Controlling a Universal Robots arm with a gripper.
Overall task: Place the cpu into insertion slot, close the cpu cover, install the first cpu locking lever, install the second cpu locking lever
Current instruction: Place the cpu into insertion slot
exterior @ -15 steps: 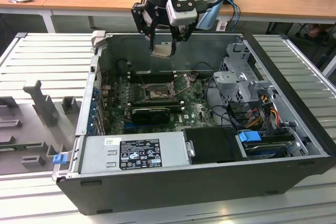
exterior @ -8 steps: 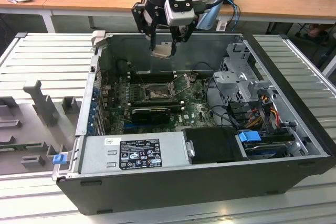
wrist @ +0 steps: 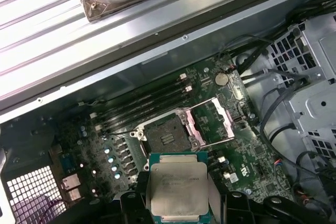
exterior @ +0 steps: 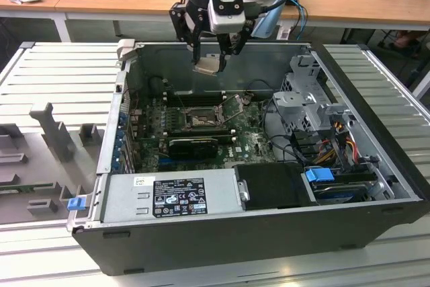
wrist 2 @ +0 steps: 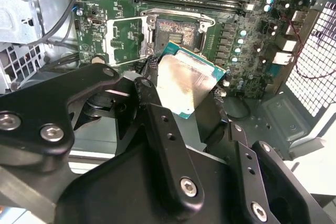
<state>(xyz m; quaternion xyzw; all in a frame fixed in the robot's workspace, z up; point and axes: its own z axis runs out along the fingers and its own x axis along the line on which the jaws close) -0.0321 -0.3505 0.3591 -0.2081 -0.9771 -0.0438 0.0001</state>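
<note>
Over the open computer case (exterior: 235,240), the gripper (exterior: 209,60) clamps the square, silvery, green-edged cpu (wrist: 177,190).

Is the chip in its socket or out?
Out. The gripper holds the cpu above the motherboard; the insertion slot sits empty.

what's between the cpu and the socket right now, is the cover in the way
Nothing visible. The claw holds the cpu in the air above the motherboard, and the insertion slot lies uncovered below, with the cpu cover swung open to one side.
</note>
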